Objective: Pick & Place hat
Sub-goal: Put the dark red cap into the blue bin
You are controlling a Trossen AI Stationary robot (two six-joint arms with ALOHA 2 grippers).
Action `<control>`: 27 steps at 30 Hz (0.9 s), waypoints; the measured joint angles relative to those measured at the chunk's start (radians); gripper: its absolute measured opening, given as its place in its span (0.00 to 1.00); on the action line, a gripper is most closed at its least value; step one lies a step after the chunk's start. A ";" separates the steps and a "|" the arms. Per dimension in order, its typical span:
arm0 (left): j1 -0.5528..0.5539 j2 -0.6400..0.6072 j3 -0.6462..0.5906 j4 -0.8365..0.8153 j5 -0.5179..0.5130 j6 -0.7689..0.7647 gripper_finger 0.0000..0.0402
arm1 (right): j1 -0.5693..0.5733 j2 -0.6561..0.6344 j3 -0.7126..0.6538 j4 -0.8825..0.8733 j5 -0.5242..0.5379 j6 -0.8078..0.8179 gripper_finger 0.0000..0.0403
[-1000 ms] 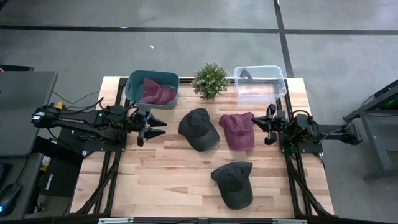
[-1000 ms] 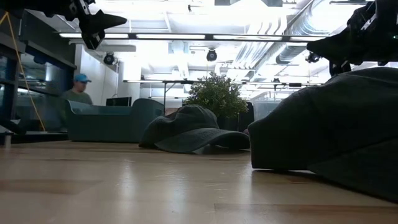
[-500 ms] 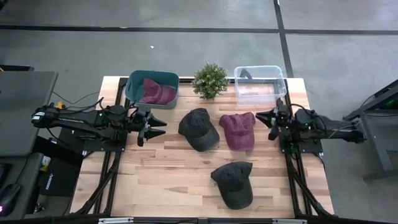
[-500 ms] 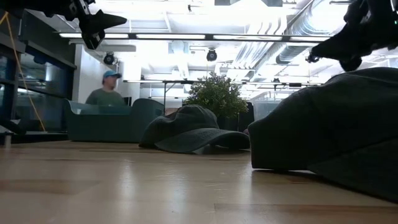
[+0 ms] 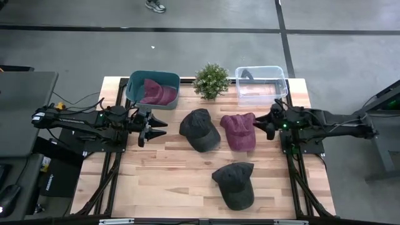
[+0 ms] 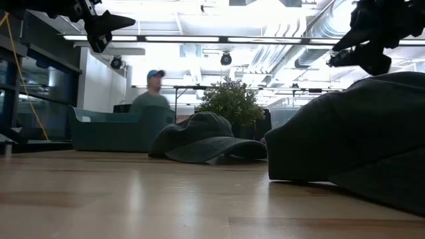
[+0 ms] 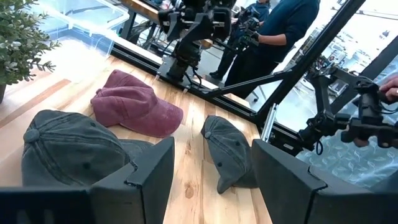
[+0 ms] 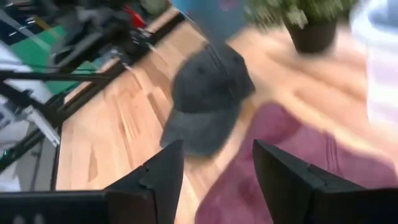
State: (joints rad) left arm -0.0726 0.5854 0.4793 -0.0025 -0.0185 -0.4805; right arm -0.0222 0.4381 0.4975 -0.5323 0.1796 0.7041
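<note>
A: Since a second ago the right gripper [image 5: 267, 122] has swung in toward the maroon cap [image 5: 239, 130] and its fingers have spread from clenched; in the right wrist view they now stand apart over the maroon cloth, gripping nothing. The left gripper [image 5: 154, 127] has not moved. It hangs parted and empty left of the centre, just near the teal bin [image 5: 133, 94].

B: Where are the hats?

A: Three are on the table. The maroon cap lies right of centre, just beside the right gripper. A dark cap [image 5: 200, 129] sits left of it, the two almost touching. Another dark one [image 5: 235, 184] lies nearer, well apart from both. A fourth, maroon hat [image 5: 156, 92] is already in the teal bin. The clear bin [image 5: 261, 84] at the far right looks empty apart from something dark in one corner that I can't make out.

B: How will the maroon one handle?

A: I'd judge it light and soft, a washed cotton crown that folds and bunches under the fingers. The brim should be the only stiff part. It won't slip or break, but it will droop when lifted.

B: So where to hold it?

A: Pinch a fold of the crown, or the brim's edge if it can be reached. A grip on loose cloth could let the cap trail and drag its dark neighbour.
</note>
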 joint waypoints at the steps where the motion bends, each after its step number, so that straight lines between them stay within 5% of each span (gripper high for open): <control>1: 0.000 0.000 0.000 0.000 0.000 0.000 0.51 | -0.002 0.015 0.003 -0.019 0.000 0.042 0.48; 20: 0.000 0.000 0.000 0.000 0.000 0.000 0.51 | -0.017 0.238 0.005 -0.144 0.101 0.383 0.53; 27: 0.000 0.000 0.000 0.000 0.000 0.000 0.51 | -0.104 0.318 0.005 -0.133 0.049 0.422 0.53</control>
State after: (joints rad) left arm -0.0726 0.5854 0.4793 -0.0025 -0.0182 -0.4805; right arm -0.1264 0.7559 0.5030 -0.6655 0.2286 1.1263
